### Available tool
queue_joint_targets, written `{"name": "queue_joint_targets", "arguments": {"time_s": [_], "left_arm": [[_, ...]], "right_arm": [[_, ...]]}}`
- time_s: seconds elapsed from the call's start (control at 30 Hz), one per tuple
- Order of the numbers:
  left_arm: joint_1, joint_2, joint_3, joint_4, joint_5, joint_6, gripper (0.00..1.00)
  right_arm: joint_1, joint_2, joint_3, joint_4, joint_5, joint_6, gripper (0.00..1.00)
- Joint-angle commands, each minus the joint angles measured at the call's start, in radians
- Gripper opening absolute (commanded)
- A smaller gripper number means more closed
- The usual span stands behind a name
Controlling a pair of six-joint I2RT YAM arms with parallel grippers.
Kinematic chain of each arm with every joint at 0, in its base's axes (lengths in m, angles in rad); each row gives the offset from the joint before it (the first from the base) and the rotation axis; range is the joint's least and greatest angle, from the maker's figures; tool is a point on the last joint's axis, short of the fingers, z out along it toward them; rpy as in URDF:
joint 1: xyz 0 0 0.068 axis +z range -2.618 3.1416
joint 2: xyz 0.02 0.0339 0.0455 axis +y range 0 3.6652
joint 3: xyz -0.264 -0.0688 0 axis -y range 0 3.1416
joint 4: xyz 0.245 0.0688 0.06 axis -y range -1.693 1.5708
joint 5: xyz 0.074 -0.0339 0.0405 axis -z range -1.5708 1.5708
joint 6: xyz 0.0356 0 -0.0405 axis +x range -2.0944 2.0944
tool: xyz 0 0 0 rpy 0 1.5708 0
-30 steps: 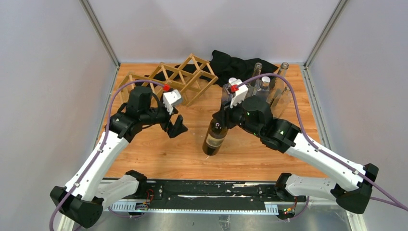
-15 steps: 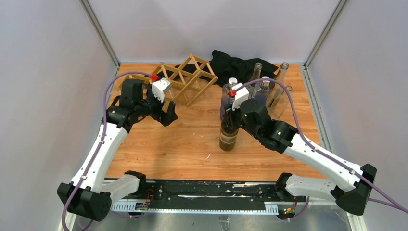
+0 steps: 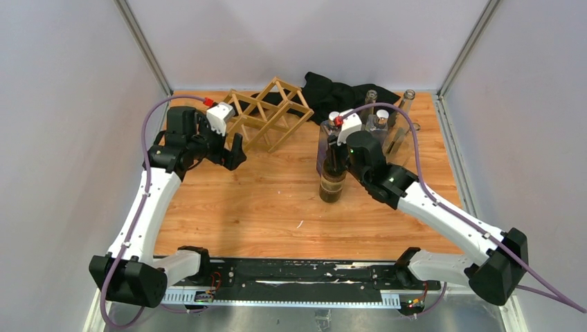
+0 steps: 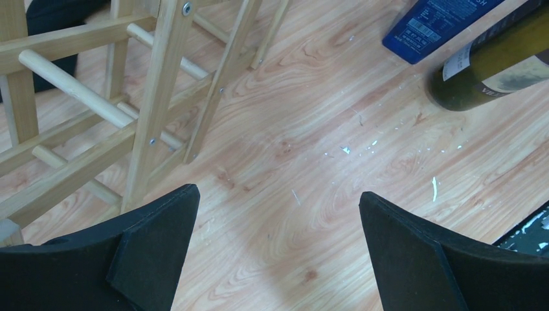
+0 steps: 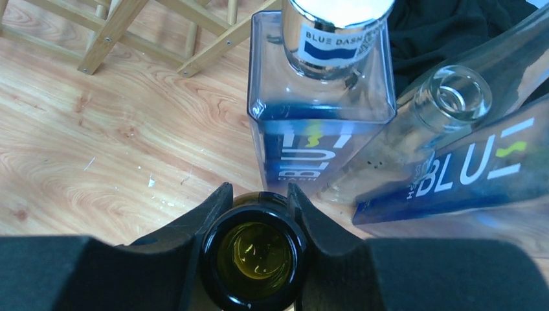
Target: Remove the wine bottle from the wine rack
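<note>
Bottle (image 3: 333, 185) is off the rack (image 3: 268, 111) and upright on the table (image 3: 263, 207), mid-right, just beside a blue bottle (image 5: 320, 110). R gripper (image 5: 257, 197) is clamped narrow on its neck from above, with the mouth showing between the pads.

1 s ago the bottle hung tilted, nearer the middle. Since then it has swung upright and gone back-right. Can't tell if the base is fully down (L wrist view shows it at or just above the wood).

L gripper (image 4: 278, 197) is spread wide, holding nothing. It has pulled back to the rack's near-left end, out of the way.

Meaning: removal looks done, w/ only the release left. Risk, imo: opening before the base is seated could tip the bottle into the glass behind it.
</note>
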Motion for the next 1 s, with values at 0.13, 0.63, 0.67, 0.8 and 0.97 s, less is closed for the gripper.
{"name": "queue_joint_targets", "arguments": {"time_s": [0.13,0.63,0.67,0.8,0.97], "left_arm": [[0.011,-0.019,-0.044,0.053,-0.016,0.002,1.00],[0.014,-0.038,-0.094,0.091,0.006,0.031,1.00],[0.013,-0.041,-0.099,0.093,0.005,0.034,1.00],[0.014,-0.049,-0.111,0.100,0.005,0.041,1.00],[0.014,-0.049,-0.113,0.104,0.004,0.044,1.00]], "right_arm": [[-0.033,0.037,0.003,0.191,-0.012,-0.049,0.00],[-0.035,0.076,-0.004,0.213,-0.040,-0.071,0.16],[-0.034,0.068,-0.006,0.212,-0.041,-0.070,0.23],[-0.033,0.038,-0.019,0.201,-0.055,-0.069,0.57],[-0.033,0.020,-0.002,0.142,-0.074,-0.054,0.85]]}}
